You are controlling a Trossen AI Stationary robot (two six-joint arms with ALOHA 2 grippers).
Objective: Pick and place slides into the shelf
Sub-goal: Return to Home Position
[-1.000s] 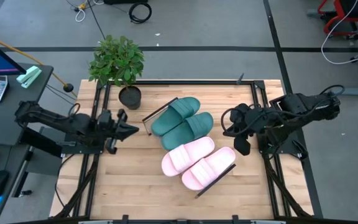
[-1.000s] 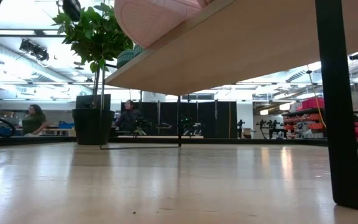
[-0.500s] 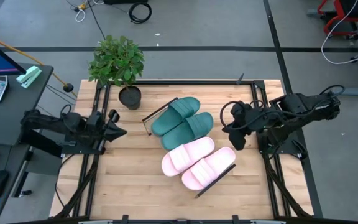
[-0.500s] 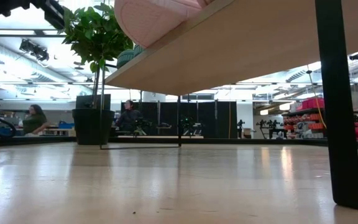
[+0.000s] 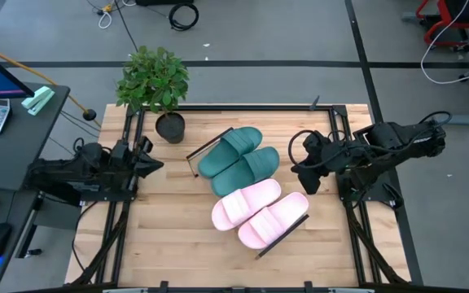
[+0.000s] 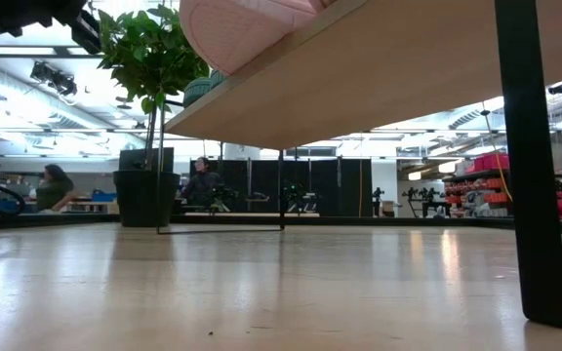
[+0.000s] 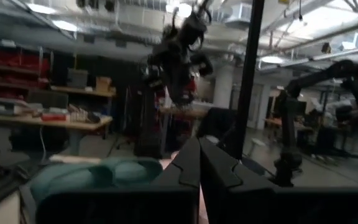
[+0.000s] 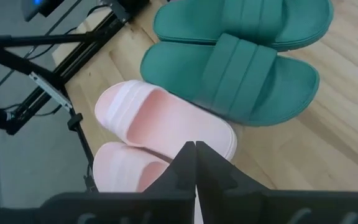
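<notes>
On shelf [image 6: 359,88]: four slides [image 5: 247,165] seated; left end effector [image 5: 146,160], right end effector [image 5: 298,168] clenched empty, flanking; job looks done.

- left arm [image 5: 72,171]: folded low at left side, lying roughly level, wrist aimed across toward right arm
- left gripper [image 5: 143,159]: at arm's inner end, empty; fingers [image 7: 185,171] pressed together, tips meeting
- right arm [image 5: 397,142]: bent at right side, reaching inward, wrist tilted downward
- right gripper [image 5: 304,165]: empty; fingers [image 8: 182,168] closed against each other, no gap showing
- two grippers well apart, facing each other
</notes>
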